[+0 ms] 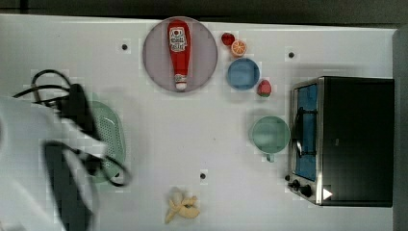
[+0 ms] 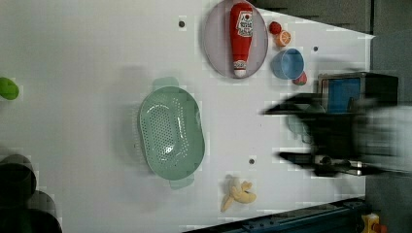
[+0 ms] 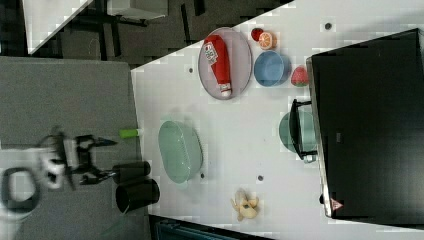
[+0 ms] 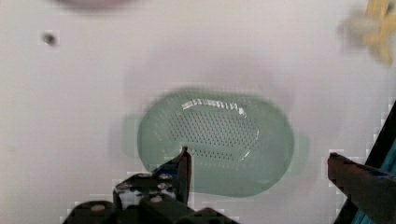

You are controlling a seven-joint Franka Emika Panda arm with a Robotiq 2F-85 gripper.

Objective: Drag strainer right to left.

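Top view shows the strainer (image 1: 111, 139) lying on the white counter (image 1: 192, 125) near its left edge, partly under the blurred arm. In the wrist view the gripper (image 4: 259, 165) hangs above the strainer with its fingers (image 4: 184, 163) released and spread wide, holding nothing.
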